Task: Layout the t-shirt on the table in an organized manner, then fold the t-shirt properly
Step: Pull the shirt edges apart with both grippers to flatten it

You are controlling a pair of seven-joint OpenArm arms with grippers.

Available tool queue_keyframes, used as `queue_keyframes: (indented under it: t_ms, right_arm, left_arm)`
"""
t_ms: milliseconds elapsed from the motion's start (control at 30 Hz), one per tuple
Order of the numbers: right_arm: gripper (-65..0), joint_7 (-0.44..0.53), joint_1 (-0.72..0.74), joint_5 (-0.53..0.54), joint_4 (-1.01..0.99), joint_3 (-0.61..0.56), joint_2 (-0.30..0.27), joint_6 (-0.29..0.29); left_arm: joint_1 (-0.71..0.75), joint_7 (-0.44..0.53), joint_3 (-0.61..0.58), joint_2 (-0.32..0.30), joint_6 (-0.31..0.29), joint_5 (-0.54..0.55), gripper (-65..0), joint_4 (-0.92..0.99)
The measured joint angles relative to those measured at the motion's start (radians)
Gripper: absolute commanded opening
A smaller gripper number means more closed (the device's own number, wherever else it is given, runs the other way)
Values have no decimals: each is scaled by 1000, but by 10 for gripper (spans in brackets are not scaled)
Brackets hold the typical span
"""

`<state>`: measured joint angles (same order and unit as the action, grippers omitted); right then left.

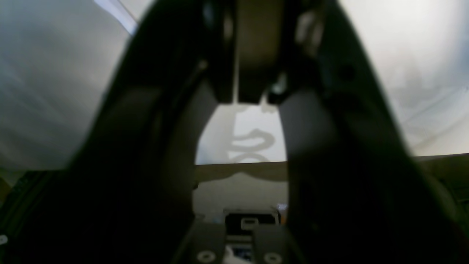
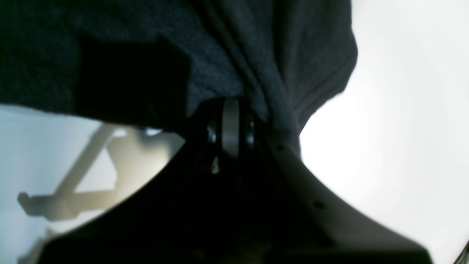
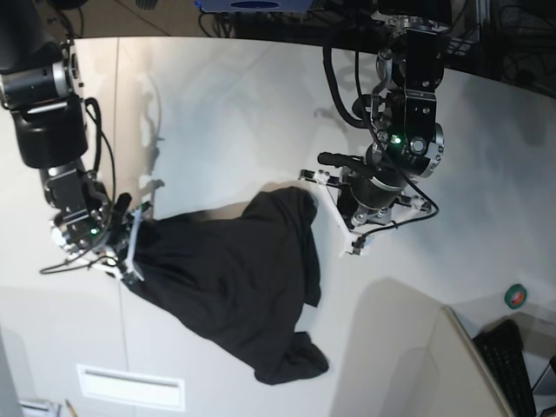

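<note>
Black t-shirt lies bunched mid-table. Right gripper clamps its left edge; left gripper closed, empty, just right. Risk: one-sided pulling drags the heap rather than spreading it.

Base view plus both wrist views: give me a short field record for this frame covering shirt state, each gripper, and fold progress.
t-shirt: black, bunched and wrinkled, not yet spread flat on the table
right gripper: shut on the t-shirt's edge; cloth gathers at its tip in the right wrist view
left gripper: shut, holding nothing, beside the shirt's upper corner
other items: white rectangular plate near the table edge, clear of the shirt
fold progress: none visible; layout not yet done
</note>
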<state>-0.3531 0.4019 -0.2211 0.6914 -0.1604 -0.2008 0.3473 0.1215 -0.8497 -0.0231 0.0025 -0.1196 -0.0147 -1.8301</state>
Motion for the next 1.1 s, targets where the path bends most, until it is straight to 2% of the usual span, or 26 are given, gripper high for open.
queue_keyframes:
  t_ms: [67,300,400,500,667,833,900,1000,1100]
  right_arm:
    - [-650,1,2,-4,-13,0,-2,-51]
    - [-650,47,35,5,-84,1,-38,-49]
    - [-650,63,79,3,-180,105,-55,-51]
    - [-650,37,105,-16,-220,144,-74,-57]
    - [-650,21,107,-29,-215,144,-55,-77]
    - [-650,-48,96,-26,-154,144,-22,-74]
    - [-650,-82,76,-23,-101,146,-15,-66]
    - [-650,-96,32,-16,0,145,-14,-51]
    - [-650,-93,35,-18,-8,141,-20,-51]
  left_arm:
    - [0,0,0,0,0,0,-650,0]
    - [-11,0,0,0,0,1,-650,0]
    - [-28,1,1,0,0,0,-650,0]
    - [-35,-3,1,0,-1,4,-650,2]
    - [-114,0,0,2,0,7,-650,42]
    - [-204,0,0,0,-1,9,-650,121]
    - [-216,48,-2,-1,0,11,-650,140]
    - [-216,143,-95,-26,6,-16,-650,145]
    - [-203,139,-138,-15,-10,-4,-650,147]
